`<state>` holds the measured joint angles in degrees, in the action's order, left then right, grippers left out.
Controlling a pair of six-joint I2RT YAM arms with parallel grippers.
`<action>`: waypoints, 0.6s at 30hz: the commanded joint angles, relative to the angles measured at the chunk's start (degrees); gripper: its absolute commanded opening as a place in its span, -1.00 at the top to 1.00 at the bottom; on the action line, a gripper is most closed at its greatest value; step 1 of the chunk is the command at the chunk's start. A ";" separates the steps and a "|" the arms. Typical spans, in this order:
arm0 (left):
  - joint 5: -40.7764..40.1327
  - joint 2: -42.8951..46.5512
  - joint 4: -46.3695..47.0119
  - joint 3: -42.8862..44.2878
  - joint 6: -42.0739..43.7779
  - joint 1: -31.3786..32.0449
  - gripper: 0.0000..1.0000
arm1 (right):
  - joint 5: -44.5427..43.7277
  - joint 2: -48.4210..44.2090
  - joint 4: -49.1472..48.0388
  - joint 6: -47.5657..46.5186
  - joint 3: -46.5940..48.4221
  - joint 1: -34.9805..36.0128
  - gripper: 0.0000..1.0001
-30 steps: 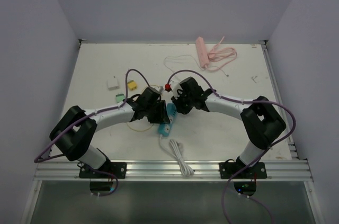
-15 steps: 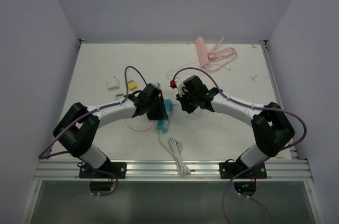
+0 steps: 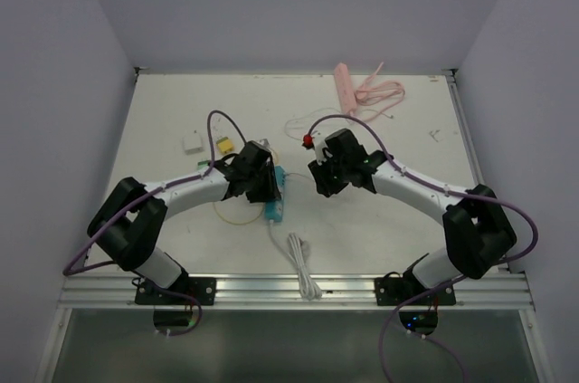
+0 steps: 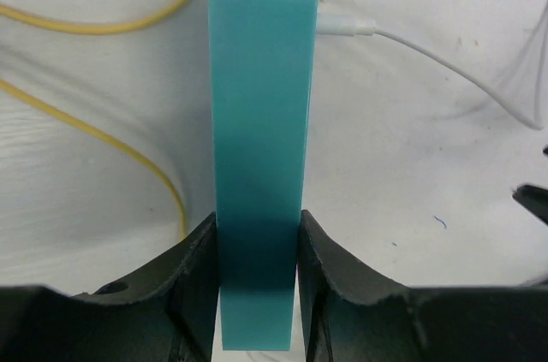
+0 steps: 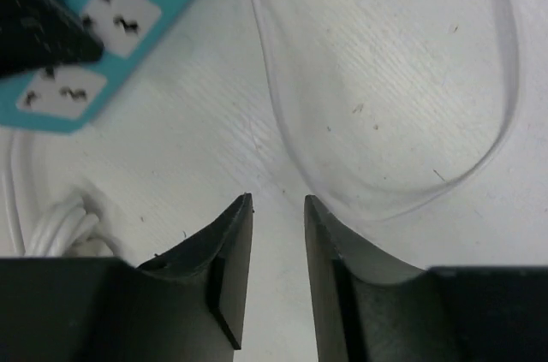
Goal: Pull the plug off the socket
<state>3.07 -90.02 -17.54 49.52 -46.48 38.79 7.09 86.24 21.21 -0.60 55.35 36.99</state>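
Note:
The teal power strip (image 3: 275,196) lies mid-table, and my left gripper (image 3: 262,182) is shut on it. In the left wrist view the strip (image 4: 261,122) stands on edge between my gripper's (image 4: 257,225) two pads. A white USB plug (image 4: 346,26) sticks out of its face, with a thin white cable trailing right. My right gripper (image 3: 324,177) sits to the strip's right, apart from it. In its wrist view the gripper (image 5: 278,204) has a narrow gap between its jaws and holds nothing. The strip (image 5: 94,20) is at the upper left and the white cable (image 5: 282,114) loops past the right finger.
A pink power strip (image 3: 345,90) with a coiled cord lies at the back. A white adapter (image 3: 192,141), a yellow piece (image 3: 225,145) and a green piece (image 3: 205,167) lie at the left. A yellow wire (image 3: 237,217) and the strip's bundled white cord (image 3: 303,265) lie near the front.
My left gripper has shifted the teal strip up and to the left. My right gripper has drawn back to the right, away from the strip.

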 commanded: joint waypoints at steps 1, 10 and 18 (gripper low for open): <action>-9.24 0.89 -5.23 -2.76 2.27 -3.01 1.00 | 4.06 -2.56 4.46 1.90 -0.94 -0.87 0.27; -0.70 0.98 -1.71 -4.60 3.85 -2.93 1.00 | 7.23 -1.78 -9.06 1.04 -2.44 -0.08 -0.18; 4.13 2.30 1.19 -4.87 6.49 -1.61 1.00 | 7.76 5.60 -14.18 -5.63 2.30 0.89 -0.18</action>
<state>3.99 -87.81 -14.79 46.70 -43.16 36.14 13.10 88.64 11.49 -2.59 54.02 37.54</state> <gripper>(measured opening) 0.394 0.586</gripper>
